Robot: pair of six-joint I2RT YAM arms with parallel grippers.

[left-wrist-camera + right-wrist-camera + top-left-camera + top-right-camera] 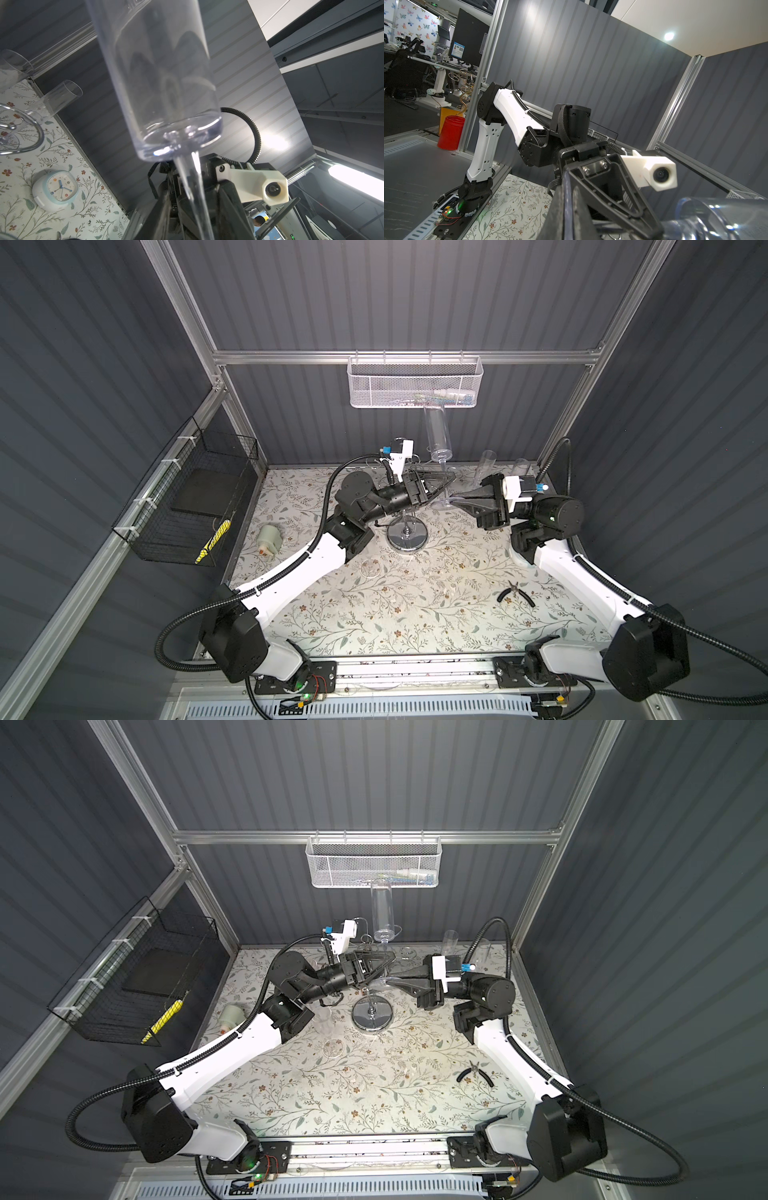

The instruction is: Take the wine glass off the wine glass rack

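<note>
In both top views the glass [437,435] stands aloft, bowl up, its long axis near upright, just right of the rack [407,540] pole. The left claw [451,481] reaches level across to the stem; the right claw [456,500], pressed together, looks pinched on the foot's rim. Left wrist view: the glass [166,83] fills the frame, stem running toward the lens — whether that claw has clamped it I cannot tell. Right wrist view: the bowl's base [716,220] shows — low, just beside the fingers.

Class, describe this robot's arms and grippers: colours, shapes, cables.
The left arm and right arm have white shells with black joint housings; a ribbed black hose runs along each. The left gripper and right gripper are black with triangular fingers, beside white wrist camera mounts.
</note>
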